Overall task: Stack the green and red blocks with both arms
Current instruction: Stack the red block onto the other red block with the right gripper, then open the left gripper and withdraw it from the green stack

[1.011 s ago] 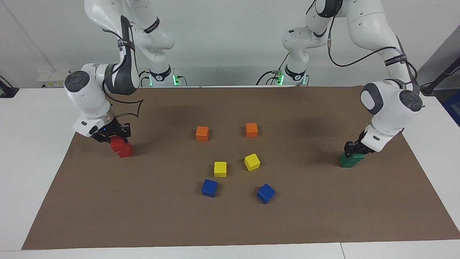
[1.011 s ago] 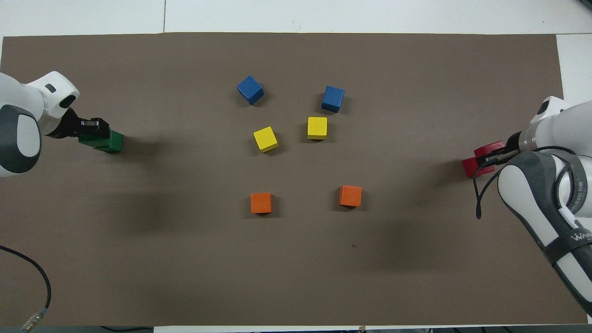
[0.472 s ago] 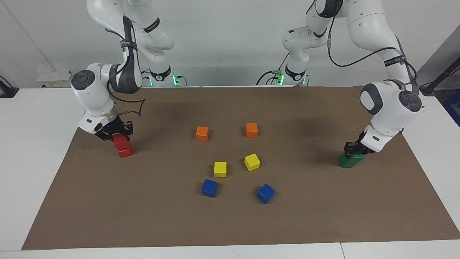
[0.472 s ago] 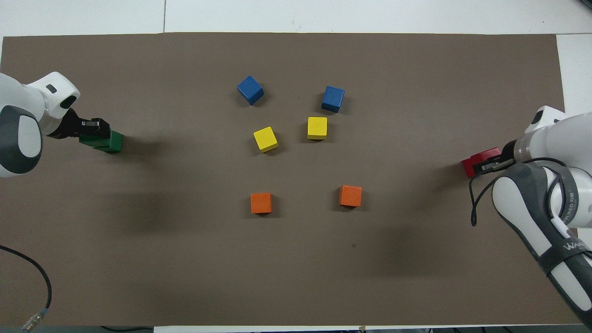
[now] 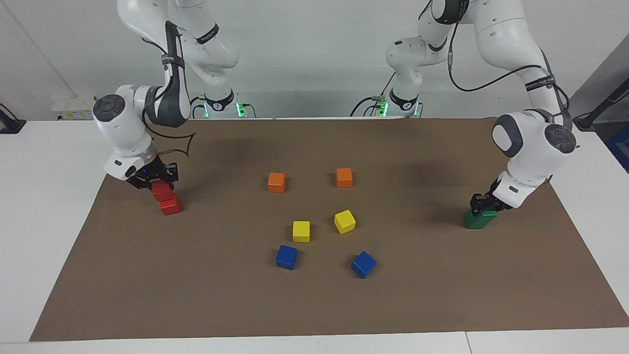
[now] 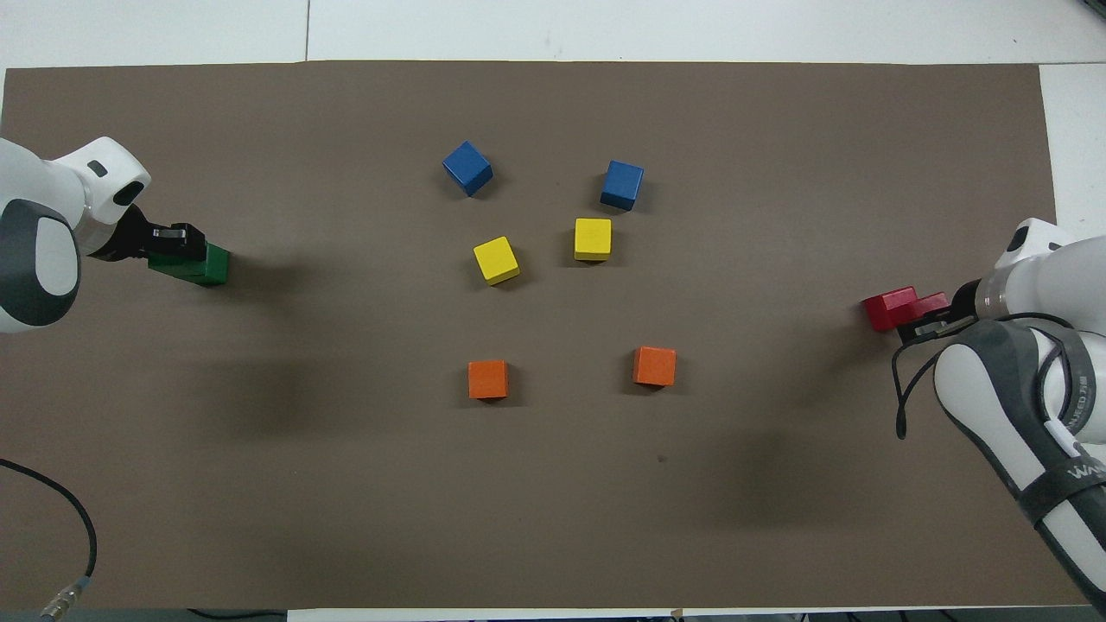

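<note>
Fingers of the right gripper [image 5: 153, 182] sit either side of the upper red block [image 5: 162, 192], which rests a bit skewed on the lower red block [image 5: 170, 205] at the right arm's end of the brown mat [image 5: 314, 305]; whether the fingers are pressing it or slightly parted I cannot tell. Overhead view has the same right gripper [image 6: 929, 317] just beside the upper red block [image 6: 919, 305], with the lower red block [image 6: 885, 309] poking out from under it. Left gripper [image 5: 484, 202] is down on the upper green block [image 5: 486, 213], fingers closed on its sides, that block sitting on the lower green block [image 5: 475, 221] at the left arm's end of the mat. Overhead: left gripper [image 6: 169, 243] on the green pair, upper green block [image 6: 177, 264] partly hidden, lower green block [image 6: 212, 264] showing at the edge. Mid-mat, well apart from both stacks: two orange cubes [image 5: 276, 182] [image 5: 344, 177] nearest the robots, two yellow cubes [image 5: 301, 231] [image 5: 344, 221] farther out, two blue cubes [image 5: 286, 256] [image 5: 363, 264] farthest. None of these touch each other.
</note>
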